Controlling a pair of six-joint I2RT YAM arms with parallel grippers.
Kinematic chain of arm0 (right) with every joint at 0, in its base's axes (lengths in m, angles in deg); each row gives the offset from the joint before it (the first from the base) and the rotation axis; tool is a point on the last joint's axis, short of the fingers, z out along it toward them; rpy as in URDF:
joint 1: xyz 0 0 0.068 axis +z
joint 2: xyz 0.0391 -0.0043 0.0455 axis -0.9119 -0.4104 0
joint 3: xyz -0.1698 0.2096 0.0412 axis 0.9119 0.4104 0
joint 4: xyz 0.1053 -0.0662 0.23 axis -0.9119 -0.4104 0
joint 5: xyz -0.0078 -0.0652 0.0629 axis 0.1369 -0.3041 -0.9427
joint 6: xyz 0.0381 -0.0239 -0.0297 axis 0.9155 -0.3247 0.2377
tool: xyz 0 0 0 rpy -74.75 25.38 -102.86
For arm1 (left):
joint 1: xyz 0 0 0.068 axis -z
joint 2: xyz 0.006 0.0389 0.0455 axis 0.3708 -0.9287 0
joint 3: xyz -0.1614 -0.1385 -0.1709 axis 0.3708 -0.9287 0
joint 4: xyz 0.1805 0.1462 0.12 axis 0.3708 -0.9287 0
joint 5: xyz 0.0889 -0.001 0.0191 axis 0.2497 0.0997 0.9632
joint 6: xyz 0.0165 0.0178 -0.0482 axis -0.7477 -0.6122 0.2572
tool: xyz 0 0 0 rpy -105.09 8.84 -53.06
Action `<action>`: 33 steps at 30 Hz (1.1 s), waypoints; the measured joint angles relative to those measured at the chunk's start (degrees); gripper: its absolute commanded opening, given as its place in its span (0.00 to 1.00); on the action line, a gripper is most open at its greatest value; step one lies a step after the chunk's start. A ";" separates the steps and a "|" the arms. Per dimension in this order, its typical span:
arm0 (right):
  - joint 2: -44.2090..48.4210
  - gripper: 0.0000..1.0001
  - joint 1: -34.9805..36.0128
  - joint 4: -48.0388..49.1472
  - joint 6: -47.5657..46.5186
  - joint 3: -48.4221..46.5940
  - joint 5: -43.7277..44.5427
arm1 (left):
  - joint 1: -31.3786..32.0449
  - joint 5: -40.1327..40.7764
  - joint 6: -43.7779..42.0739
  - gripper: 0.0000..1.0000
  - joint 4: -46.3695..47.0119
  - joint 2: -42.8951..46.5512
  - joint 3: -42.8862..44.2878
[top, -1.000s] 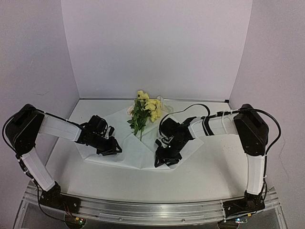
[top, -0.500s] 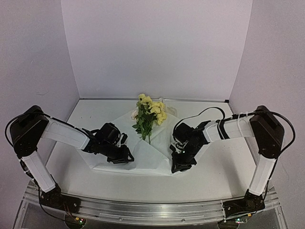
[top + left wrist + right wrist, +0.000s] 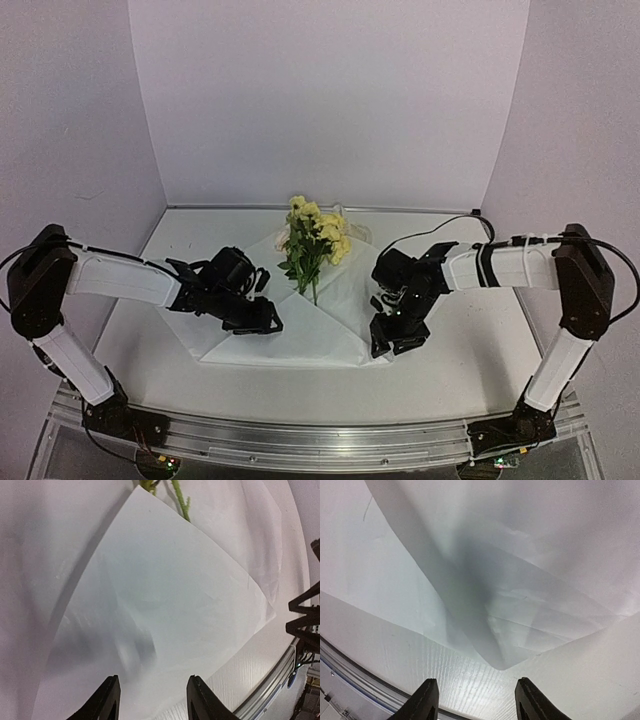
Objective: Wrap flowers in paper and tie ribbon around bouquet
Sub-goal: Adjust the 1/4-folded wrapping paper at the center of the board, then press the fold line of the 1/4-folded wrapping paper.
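Observation:
The flowers (image 3: 317, 232), pale yellow blossoms on thin green stems (image 3: 181, 500), lie at the far middle of the white paper (image 3: 300, 338). The sheet is spread on the table with its near flaps folded in toward the stem ends. My left gripper (image 3: 264, 320) hovers over the left flap (image 3: 165, 595); the left gripper (image 3: 154, 702) is open with nothing between its fingers. My right gripper (image 3: 388, 342) stands at the sheet's near right corner (image 3: 506, 664); the right gripper (image 3: 476, 702) is open and empty. I cannot make out the ribbon.
The white table (image 3: 470, 350) ends at a metal rail (image 3: 320, 440) along the near edge. Lilac walls (image 3: 330, 100) close the back and both sides. The right arm's black fingers (image 3: 305, 625) show at the right edge of the left wrist view.
Both grippers have shifted to the right. The right jaws closed and then reopened, the left jaws widened. The paper's near flaps now lie folded inward, and the flowers have shifted slightly right.

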 measured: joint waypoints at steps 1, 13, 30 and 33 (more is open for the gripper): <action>0.99 0.58 0.05 -0.32 0.18 -0.16 0.63 | 0.75 0.22 -0.54 0.48 -0.73 0.97 0.09; 7.68 0.38 7.34 1.03 6.71 -0.20 7.29 | 10.26 -1.77 -6.04 0.29 -5.33 7.33 -0.21; -2.81 0.17 8.14 19.35 19.18 2.20 7.34 | 10.57 0.11 -7.19 0.25 -0.86 -2.30 -1.80; -3.05 0.18 8.15 20.09 19.93 3.26 7.69 | 10.54 0.35 -6.65 0.24 0.16 -2.38 -2.20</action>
